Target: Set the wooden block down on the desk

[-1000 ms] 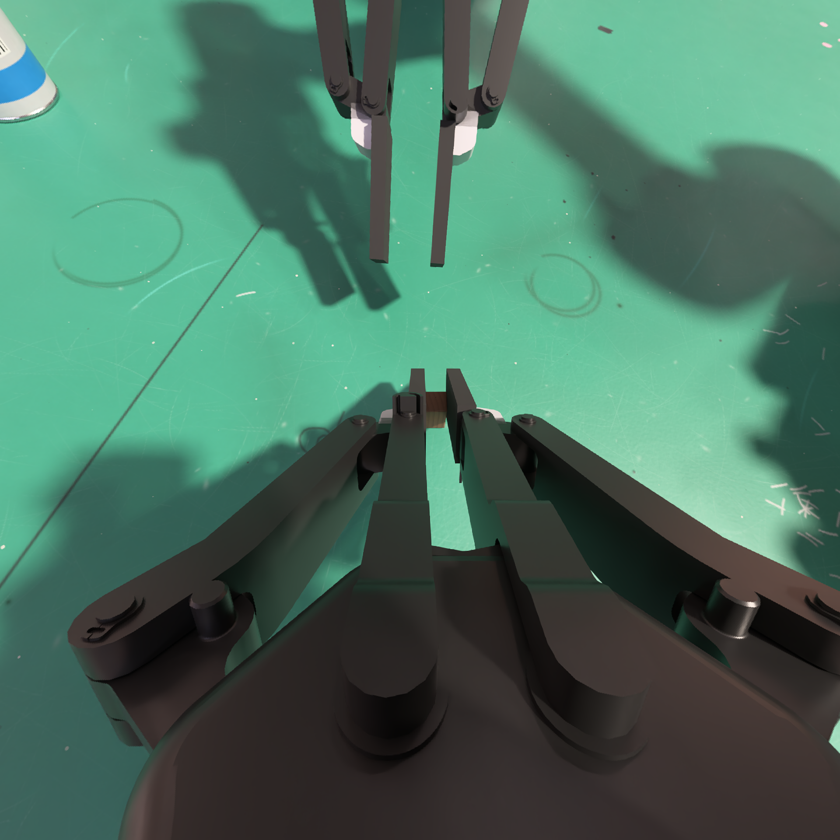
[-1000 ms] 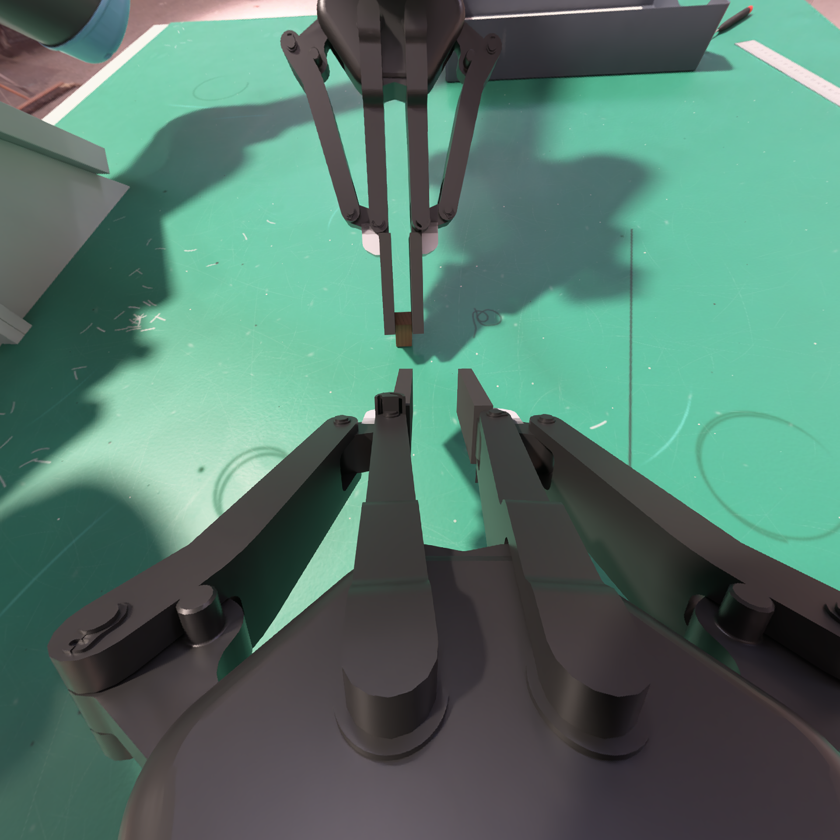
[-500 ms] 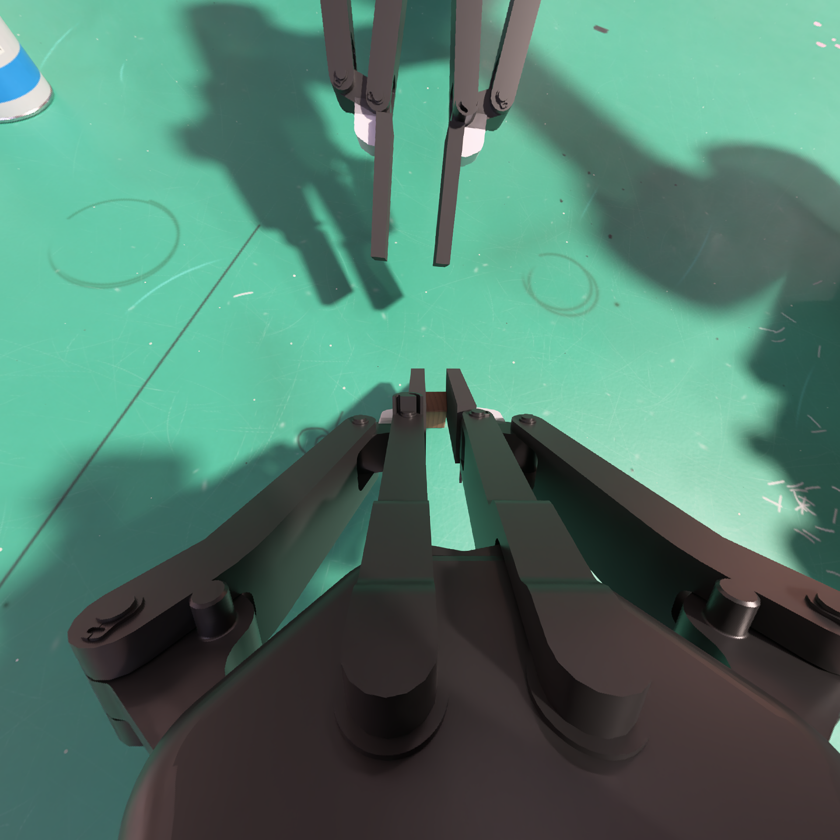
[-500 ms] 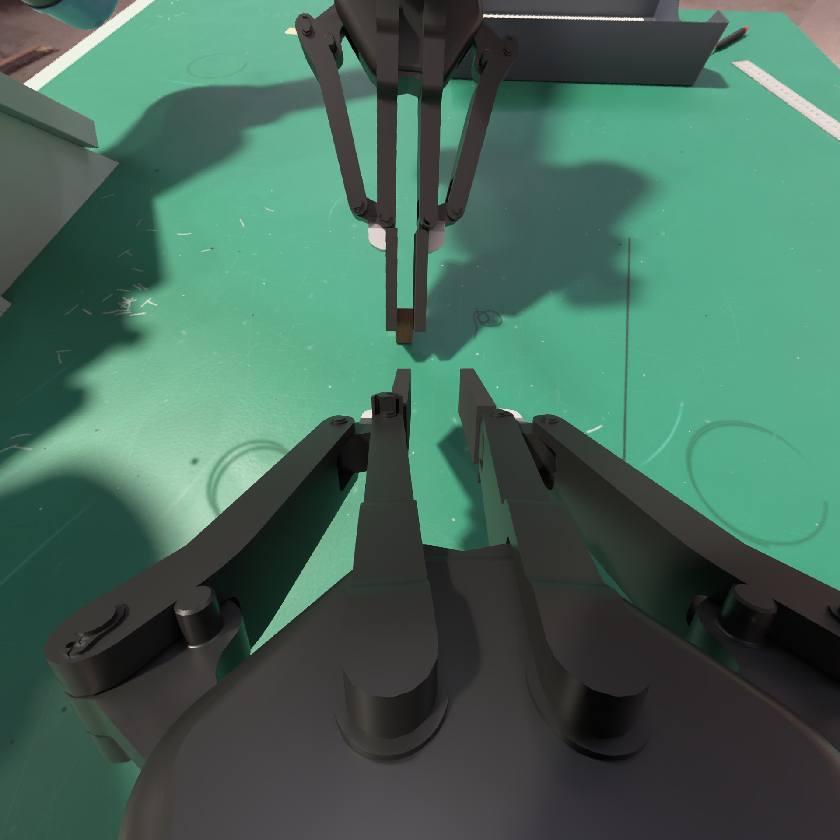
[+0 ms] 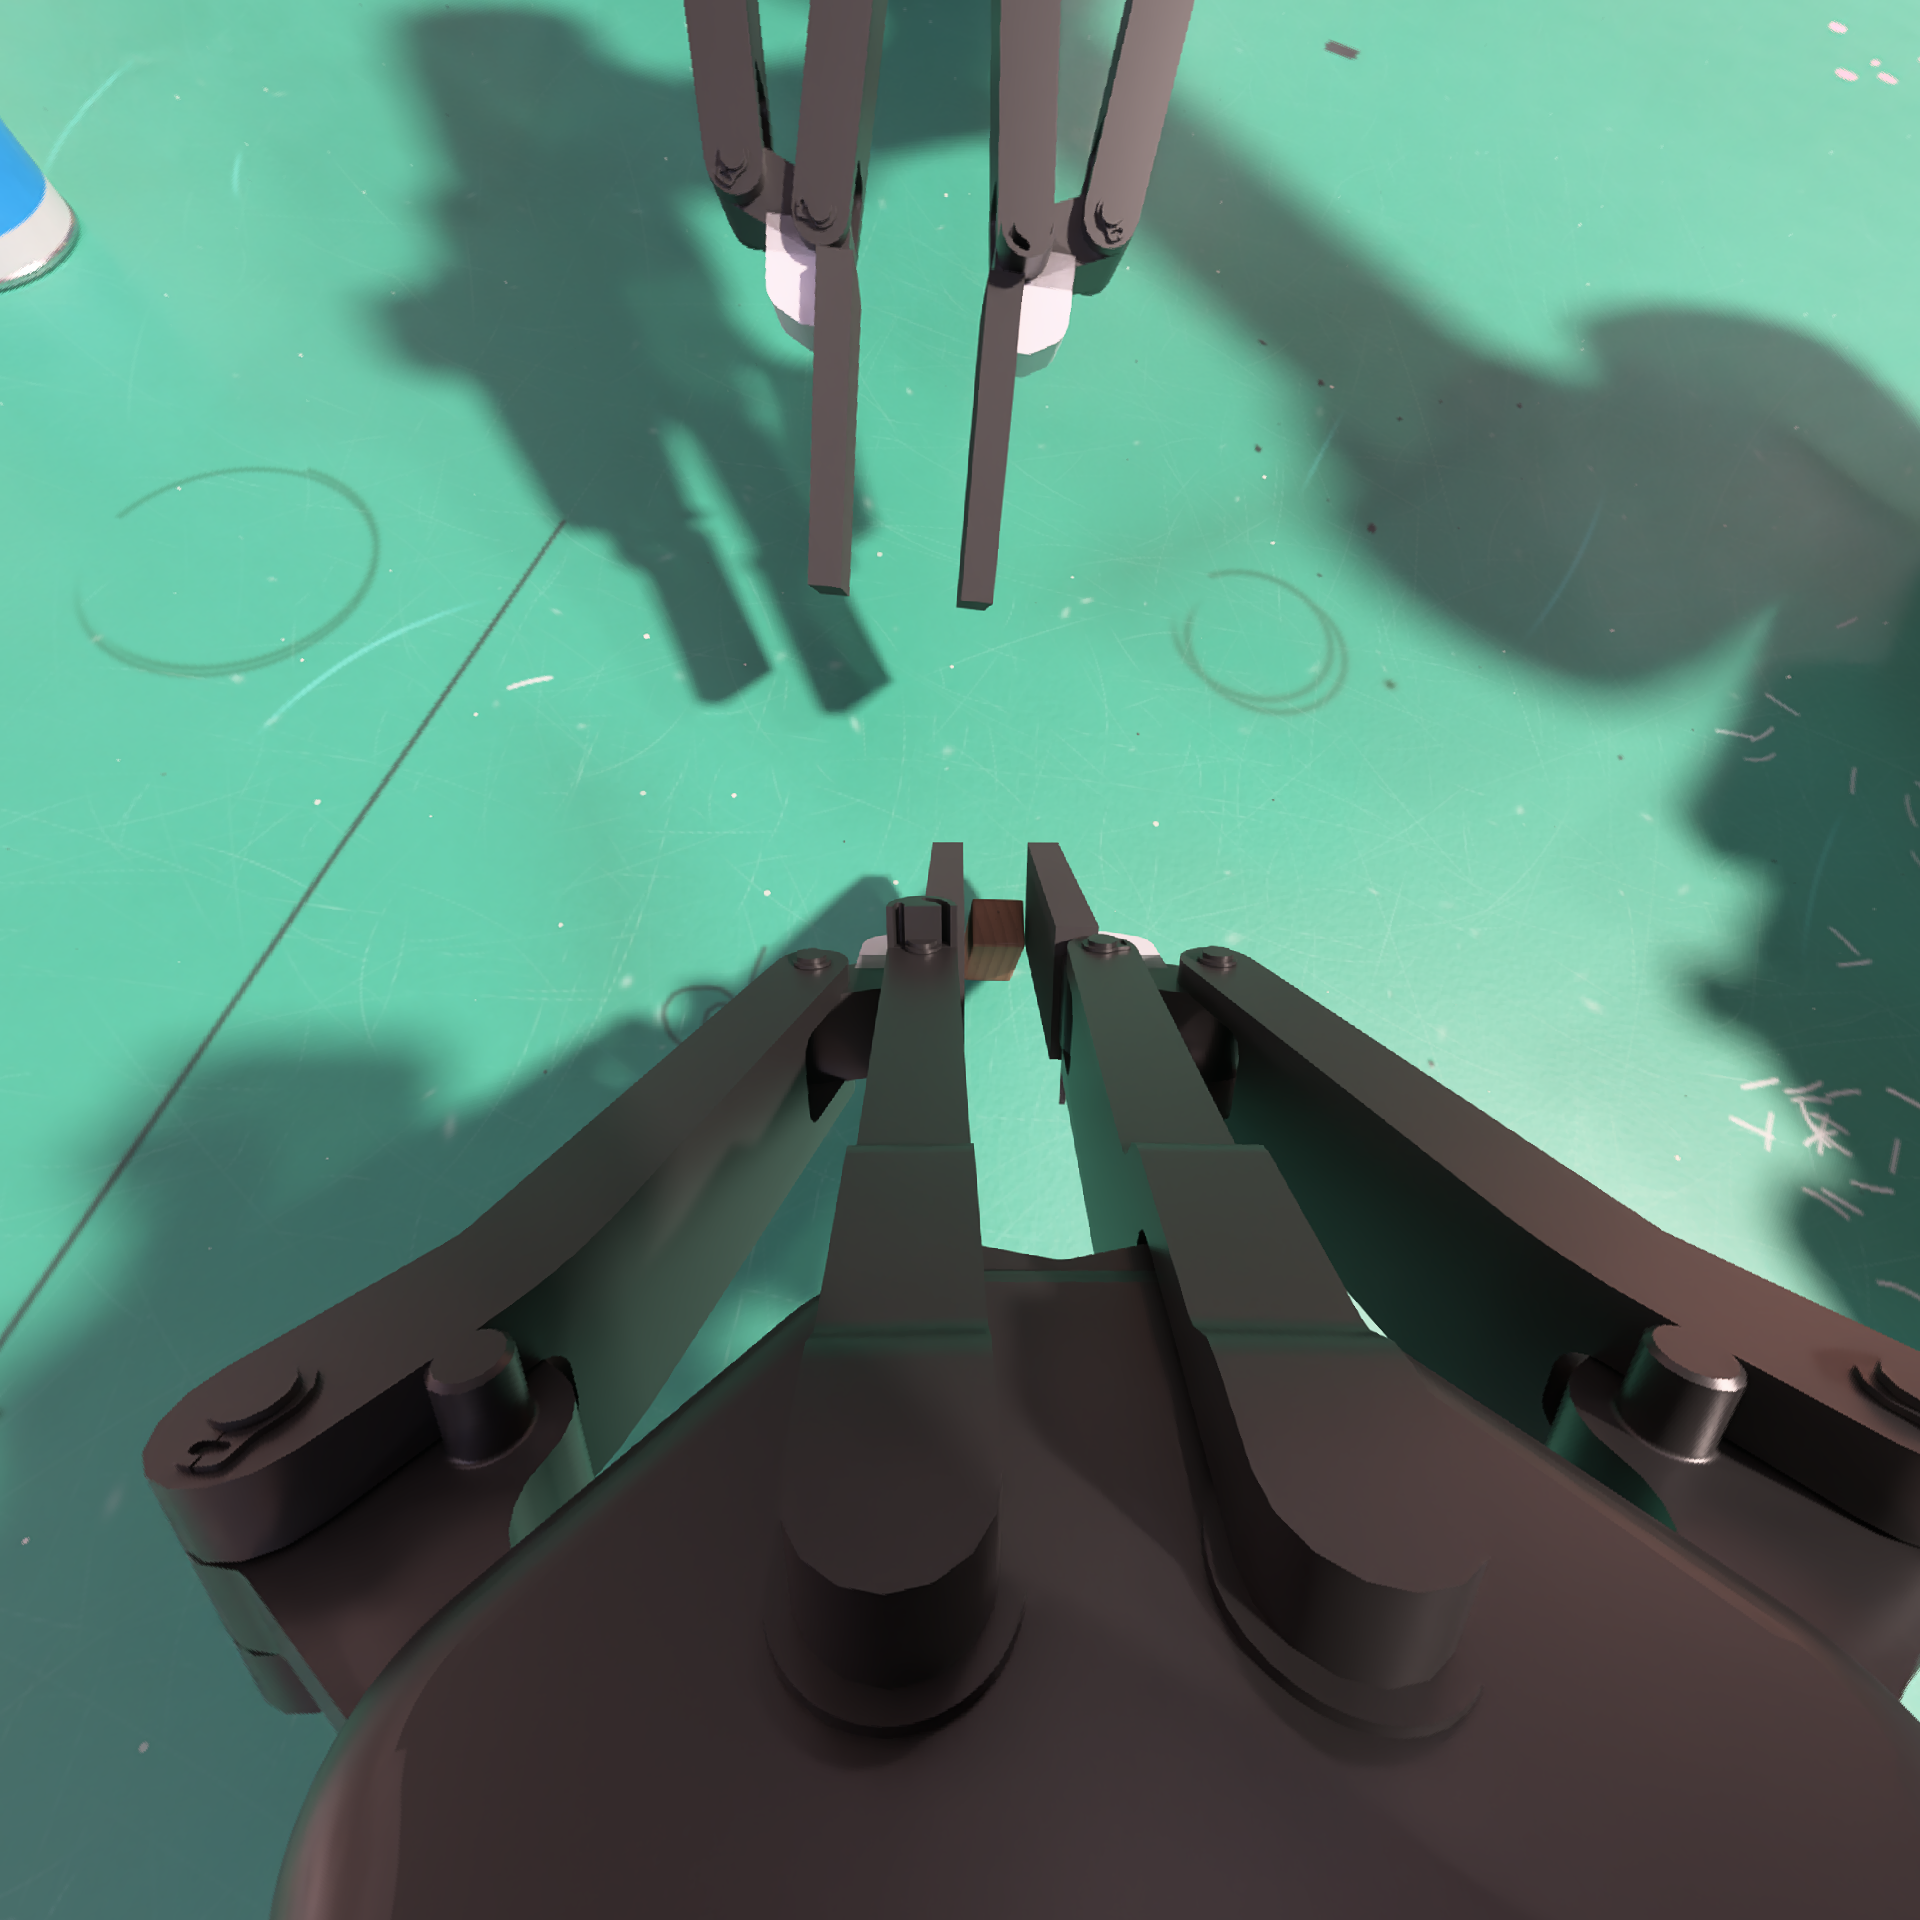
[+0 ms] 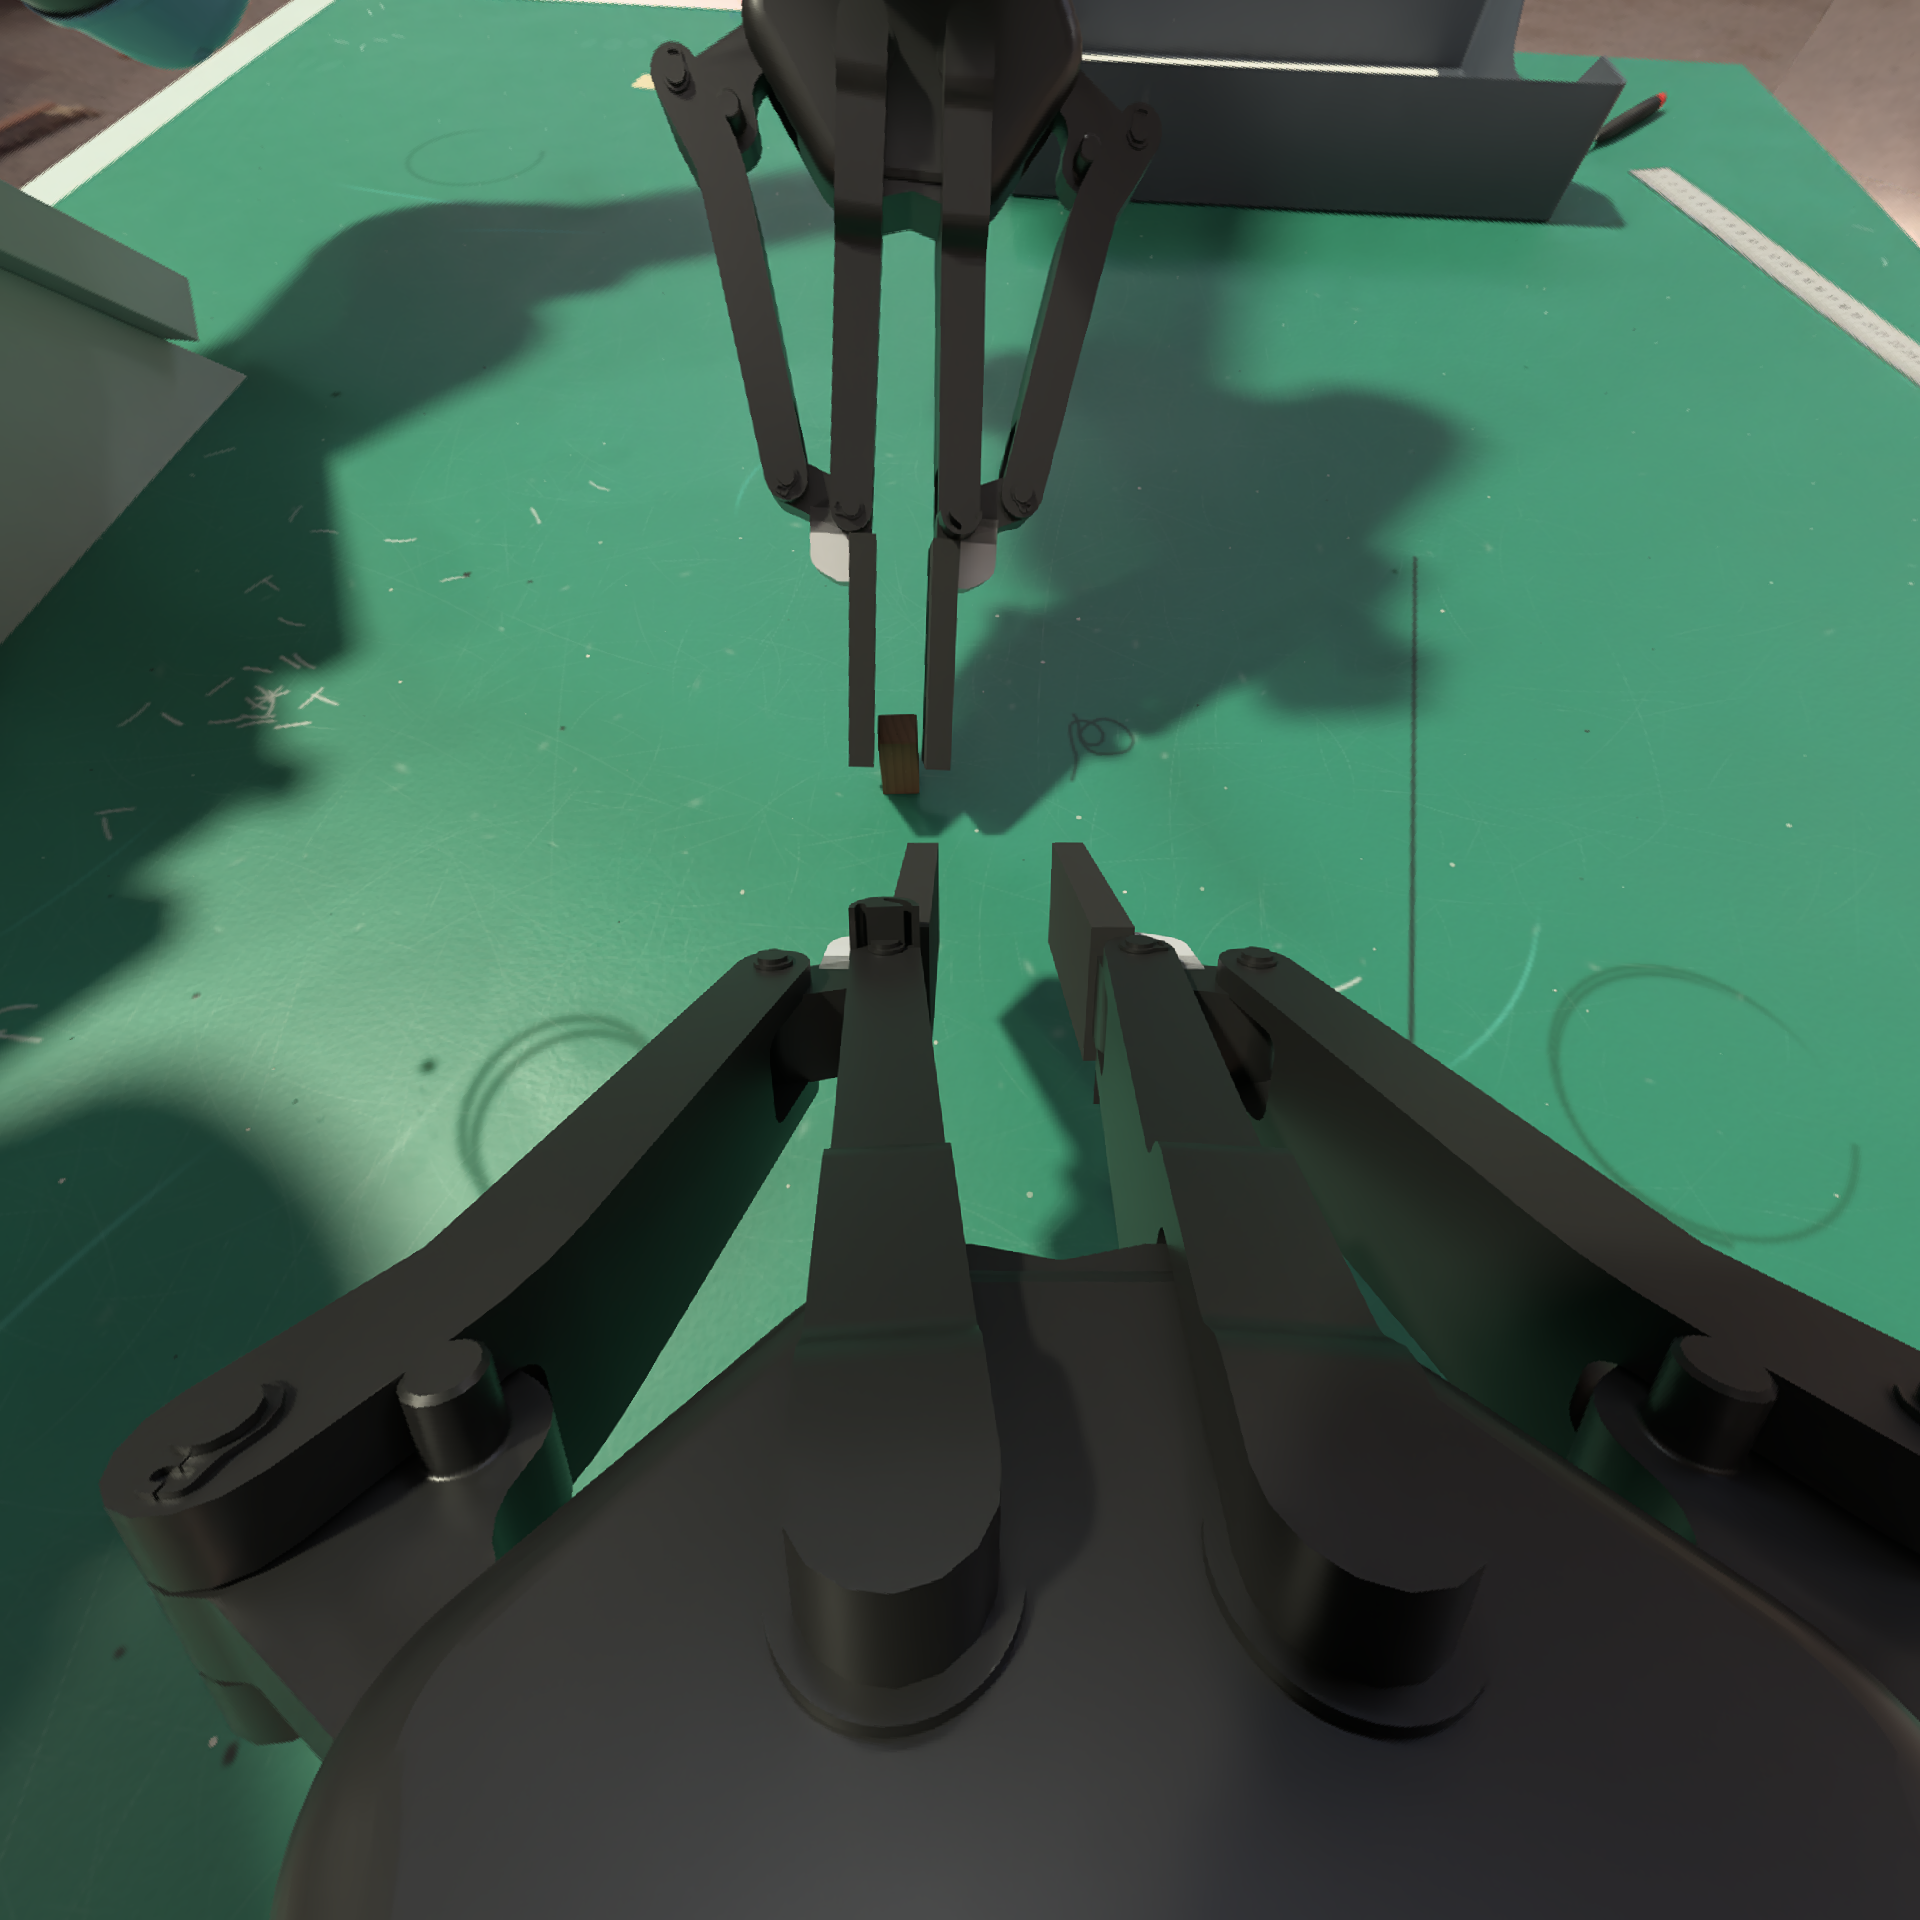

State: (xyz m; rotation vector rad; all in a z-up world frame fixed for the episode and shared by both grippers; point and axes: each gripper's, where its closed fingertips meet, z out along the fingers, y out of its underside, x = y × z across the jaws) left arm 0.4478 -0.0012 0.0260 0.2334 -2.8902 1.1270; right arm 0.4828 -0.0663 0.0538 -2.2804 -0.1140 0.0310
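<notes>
The small wooden block (image 5: 995, 940) stands between the fingers of my left gripper (image 5: 992, 862). The jaws are slightly wider than the block. In the right wrist view the block (image 6: 899, 753) shows a thin gap on each side, and its lower end reaches below the fingertips of the left gripper (image 6: 899, 764) to the green desk (image 6: 520, 831). My right gripper (image 6: 992, 862) is open and empty. It hovers over the desk facing the left one, a short way from the block, and also shows in the left wrist view (image 5: 902, 597).
A grey bin (image 6: 1351, 135) stands at the desk's far edge with a red pen (image 6: 1631, 114) beside it. A ruler (image 6: 1787, 270) lies at the right and a grey box (image 6: 83, 416) at the left. A blue and white container (image 5: 21, 218) stands off to one side.
The left gripper's fingers have parted slightly and no longer press on the block. The right gripper has moved a little sideways relative to the left one.
</notes>
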